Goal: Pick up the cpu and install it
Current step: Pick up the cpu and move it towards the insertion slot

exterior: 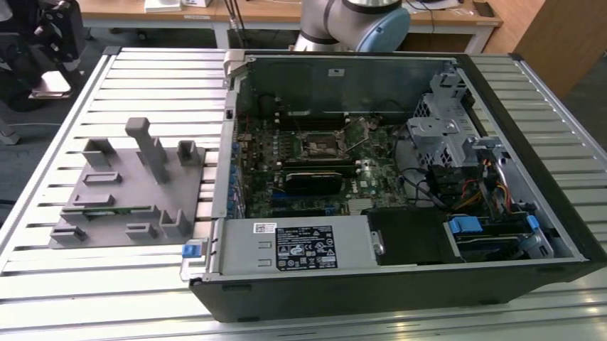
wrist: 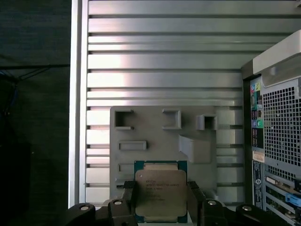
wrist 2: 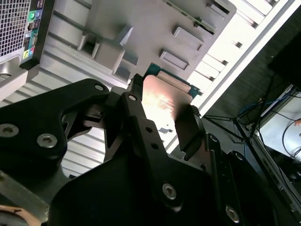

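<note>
Fingers (wrist: 194, 201) held wide and clamped on the cpu (wrist: 161, 190), one pad against each of two opposite edges, its silver top facing up in the first wrist view. I carry it above the grey fixture (wrist: 155, 127) that lies on the slatted table (wrist: 164, 47), just beside the rear panel of the computer case (wrist: 277, 141). In the second wrist view the chip looks clear of the fixture's pockets, though I cannot tell by how much.

The step in hand, as I judge it, is the carry, with the chip off its holder and not yet seated. The square socket (exterior: 320, 144) on the motherboard (exterior: 365, 181) lies well apart from me, inside the open case.

To do this well I would want the chip flat and square between the pads, since a tilt now would show up at the socket. The grip looks even on both sides (I see no skew in the first wrist view), so more squeeze seems needless and could stress the thin green rim. The fixture's upright posts (exterior: 150, 149) and the case wall are what I would give room to, moving smoothly so the chip does not slip.
</note>
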Robot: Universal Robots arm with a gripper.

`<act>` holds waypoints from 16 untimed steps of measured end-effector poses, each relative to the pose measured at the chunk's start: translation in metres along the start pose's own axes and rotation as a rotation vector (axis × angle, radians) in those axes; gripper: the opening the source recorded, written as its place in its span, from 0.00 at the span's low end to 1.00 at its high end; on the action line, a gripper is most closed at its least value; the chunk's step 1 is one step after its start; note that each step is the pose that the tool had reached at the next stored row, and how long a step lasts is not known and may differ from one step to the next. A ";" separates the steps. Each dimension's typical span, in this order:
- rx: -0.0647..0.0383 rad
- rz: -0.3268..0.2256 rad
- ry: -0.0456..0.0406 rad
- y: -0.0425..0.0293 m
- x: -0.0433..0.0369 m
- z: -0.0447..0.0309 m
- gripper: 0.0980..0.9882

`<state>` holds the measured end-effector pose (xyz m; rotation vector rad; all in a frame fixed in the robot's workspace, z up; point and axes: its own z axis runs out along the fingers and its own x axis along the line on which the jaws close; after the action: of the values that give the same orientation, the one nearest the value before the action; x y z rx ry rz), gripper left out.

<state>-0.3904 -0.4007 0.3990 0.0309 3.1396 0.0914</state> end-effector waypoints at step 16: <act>-0.001 0.000 -0.0001 0.0004 -0.0195 0.0005 0.48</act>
<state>-0.3708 -0.4007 0.3985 0.0310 3.1394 0.0935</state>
